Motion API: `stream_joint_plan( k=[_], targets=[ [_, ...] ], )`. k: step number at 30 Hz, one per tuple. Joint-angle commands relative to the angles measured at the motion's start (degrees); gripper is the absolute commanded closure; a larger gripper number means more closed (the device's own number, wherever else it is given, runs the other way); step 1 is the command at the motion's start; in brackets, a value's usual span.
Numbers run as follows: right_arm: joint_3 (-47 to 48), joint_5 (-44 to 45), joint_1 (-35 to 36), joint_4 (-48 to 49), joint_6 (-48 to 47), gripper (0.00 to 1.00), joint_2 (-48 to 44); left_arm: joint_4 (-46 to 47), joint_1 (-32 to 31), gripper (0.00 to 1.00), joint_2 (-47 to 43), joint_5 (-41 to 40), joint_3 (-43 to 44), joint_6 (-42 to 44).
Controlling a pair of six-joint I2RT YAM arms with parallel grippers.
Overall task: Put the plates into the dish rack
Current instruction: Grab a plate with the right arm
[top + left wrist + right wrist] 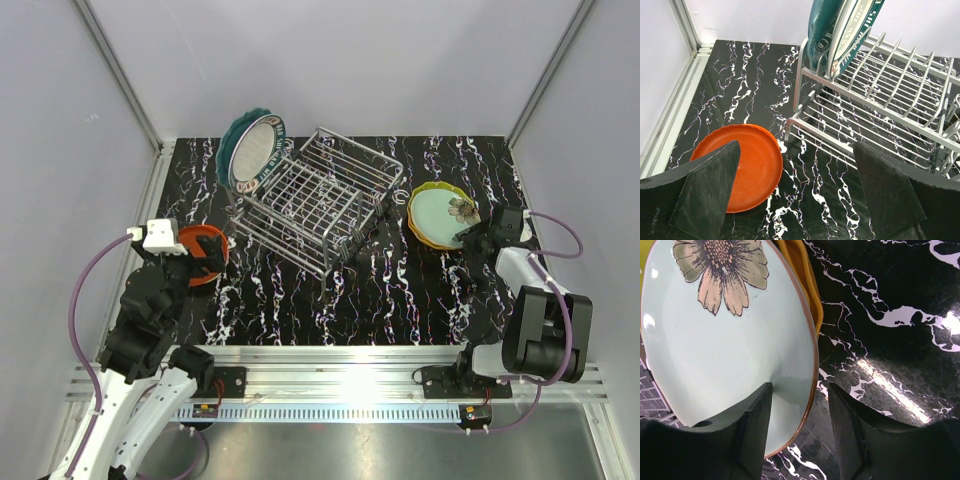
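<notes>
two plates (252,150) stand edgewise in dish rack (322,203); left gripper (796,150) wide, right gripper (800,390) parted.

- The top external view looks steeply down from behind the near edge, covering the whole surface (400,290).
- The left wrist view sits high and near, facing 1 o'clock over the red-orange plate (747,165) to the dish rack (880,110); the top view shares both.
- The right wrist view hangs very close over the mint plate (715,350), at 3 o'clock in the top view.
</notes>
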Motion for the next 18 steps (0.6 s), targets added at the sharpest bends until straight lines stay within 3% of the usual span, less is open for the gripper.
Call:
stream_joint_plan(
  k=[1, 8, 10, 15, 18],
  targets=[
    [-0.76, -0.82, 0.21, 3.26, 2.06, 0.44, -0.08, 2.28, 0.16, 0.01, 0.83, 1.14, 0.35, -0.21],
    [-1.46, -1.16, 0.21, 4.93, 3.38, 0.52, 1.06, 2.28, 0.16, 0.01, 0.83, 1.49, 0.35, -0.21],
    [-1.72, -1.17, 0.21, 5.11, 3.73, 0.60, 1.33, 2.28, 0.16, 0.01, 0.83, 1.49, 0.35, -0.21],
    [-2.08, 0.15, 0.21, 3.79, 3.74, 0.66, 0.28, 2.28, 0.16, 0.01, 0.74, 1.67, 0.35, -0.21],
    [-2.34, 0.33, 0.30, 3.27, 3.82, 0.74, -0.86, 2.28, 0.16, 0.01, 0.74, 1.67, 0.35, -0.21]
  ],
)
